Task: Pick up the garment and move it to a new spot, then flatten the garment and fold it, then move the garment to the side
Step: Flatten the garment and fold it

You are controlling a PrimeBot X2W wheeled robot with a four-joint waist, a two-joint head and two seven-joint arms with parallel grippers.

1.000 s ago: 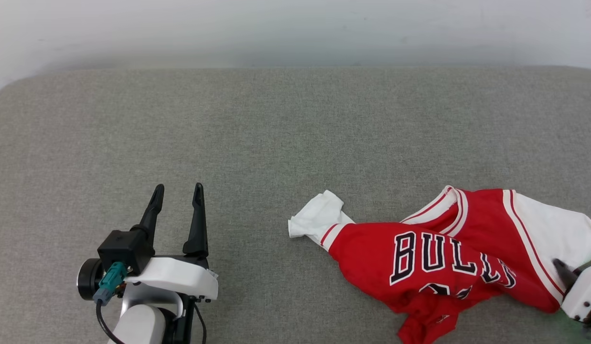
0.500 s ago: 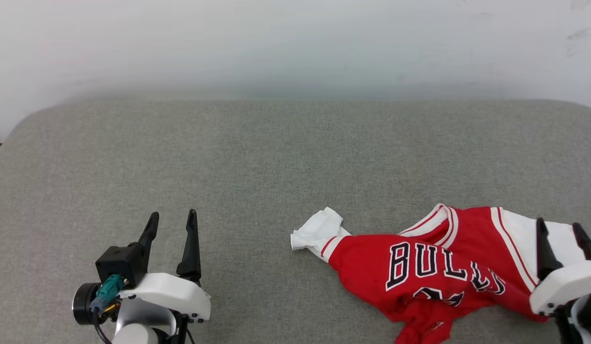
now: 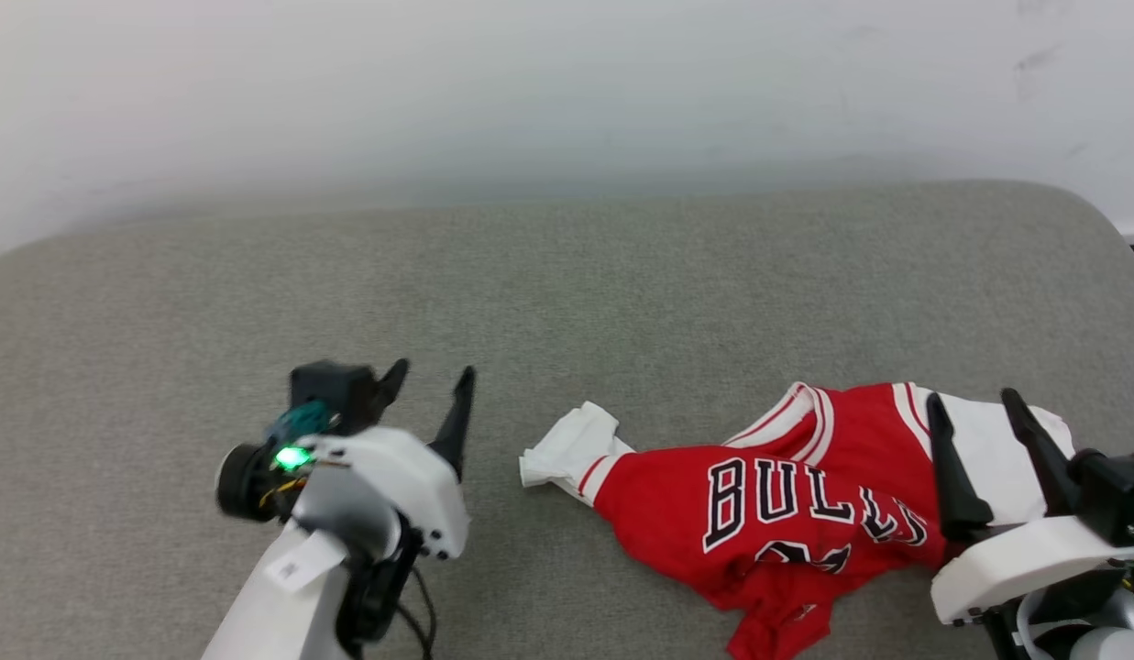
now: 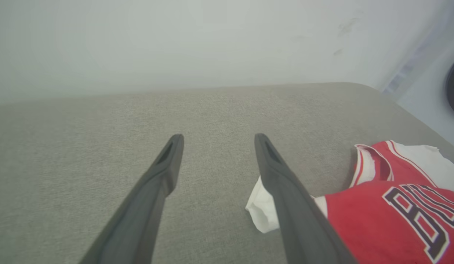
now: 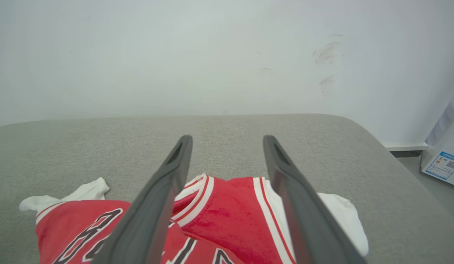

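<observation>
— Right gripper (image 3: 971,397): you see its fingers spread wide over the right sleeve of the jersey (image 3: 768,495), holding nothing.
— And your left gripper (image 3: 434,369)?
— Spread wide too, empty, just left of the jersey, which lies crumpled on the grey cushion (image 3: 567,275), lettering up.

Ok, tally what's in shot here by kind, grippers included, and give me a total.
garment: 1
grippers: 2 (left gripper, right gripper)
grey padded surface: 1
Total: 4
</observation>
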